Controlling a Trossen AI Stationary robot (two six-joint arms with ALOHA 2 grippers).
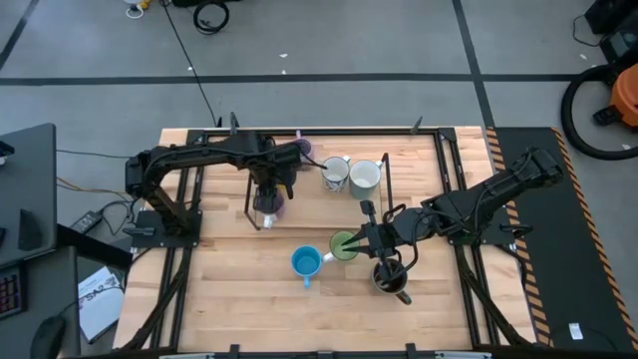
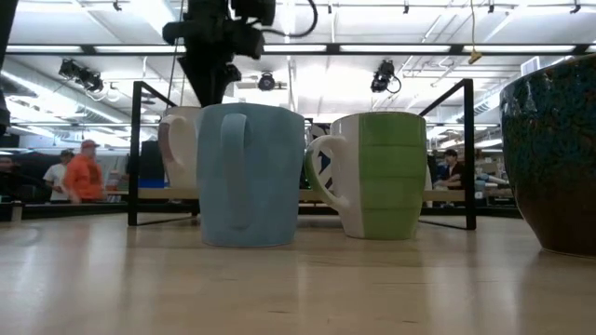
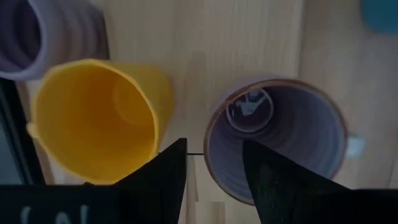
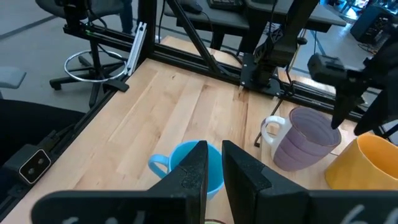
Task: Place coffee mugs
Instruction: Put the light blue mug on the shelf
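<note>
The left gripper (image 1: 267, 195) hangs over a purple mug (image 1: 269, 206) at the table's (image 1: 229, 299) left-centre. Its fingers (image 3: 163, 177) stand apart above the rim, not visibly pinching. An orange mug (image 3: 93, 118) lies beside it, hidden under the arm from above. A second purple mug (image 1: 303, 149) sits farther back, cut off in the left wrist view.

The right gripper (image 1: 361, 239) hovers well above the green mug (image 1: 343, 245), its fingers (image 4: 189, 177) slightly parted. The blue mug (image 1: 306, 262) stands just left. A dark mug (image 1: 391, 276) is mostly hidden under the right arm. The patterned mug (image 1: 335, 174) and pale mug (image 1: 365, 177) stand by the rack (image 1: 386, 175).
</note>
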